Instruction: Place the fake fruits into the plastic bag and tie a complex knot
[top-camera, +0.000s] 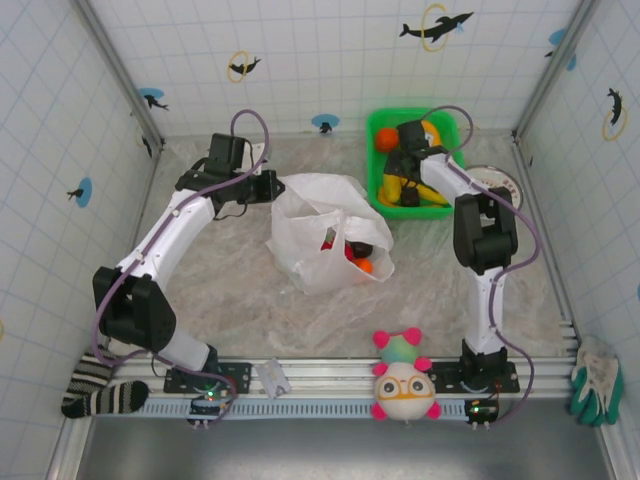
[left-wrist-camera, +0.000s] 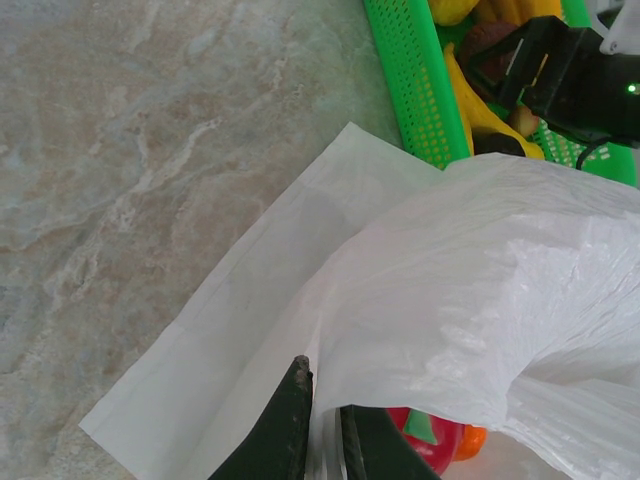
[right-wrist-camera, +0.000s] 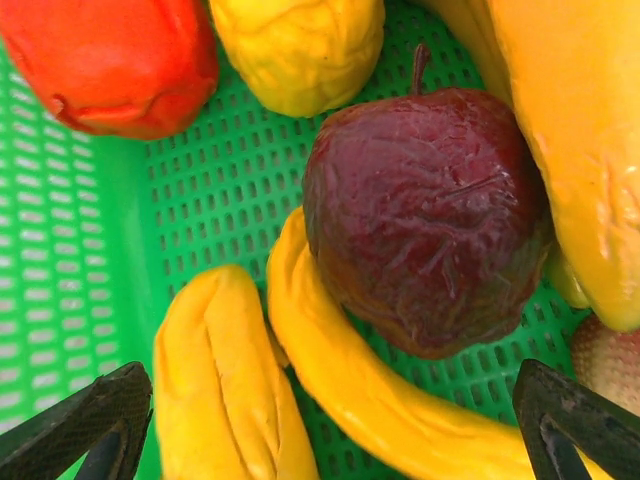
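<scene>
Fruits (top-camera: 386, 138) lie in two places: a few inside the bag (top-camera: 320, 215) at mid-table, the rest in the green basket (top-camera: 372, 170) at the back right. Through the bag's mouth only a red fruit (top-camera: 350, 250), an orange fruit (top-camera: 364, 265) and a dark fruit show. The white film hides anything else inside. At far left a striped sock (top-camera: 100, 392) lies at the near rail. The left gripper (top-camera: 268, 188) sits at the bag's left rim, and in its wrist view the fingers (left-wrist-camera: 290, 430) are pinched almost together on a fold of the film. Right of the bag, the right arm reaches down into the basket and covers much of its contents from above. The right gripper (right-wrist-camera: 330, 400) stands wide open and holds nothing. Two bananas (right-wrist-camera: 220, 390) lie between its fingertips, with a dark purple fruit (right-wrist-camera: 425, 215) just ahead and apart from both fingers. A pale fruit (right-wrist-camera: 610, 360) beside the right fingertip is cut off by the frame edge and hard to identify. A plush toy (top-camera: 403, 385) sits at the near edge, and a green glove (top-camera: 597, 385) lies at far right.
</scene>
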